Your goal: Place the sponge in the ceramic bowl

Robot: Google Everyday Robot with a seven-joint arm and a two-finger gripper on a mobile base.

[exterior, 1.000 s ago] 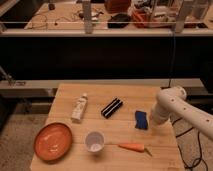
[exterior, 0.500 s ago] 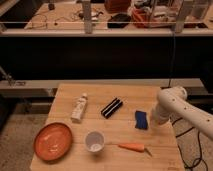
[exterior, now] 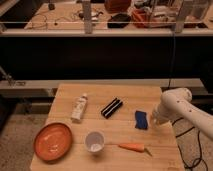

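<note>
Hanging just right of the small dark-blue soft sponge (exterior: 141, 120) is the gripper (exterior: 156, 118), open or closed can't tell; round orange ceramic bowl (exterior: 52, 142) sits near-left.

The arm (exterior: 179, 102) is glossy white, made of thick rounded segments with a bulbous joint at its top (its far end runs out of view at the right). The gripper (exterior: 156, 119), at the arm's lower left end over the table's (exterior: 125, 95) right edge, looks pale and shadowed. A thin dark cable (exterior: 194, 150) loops below the arm.
</note>
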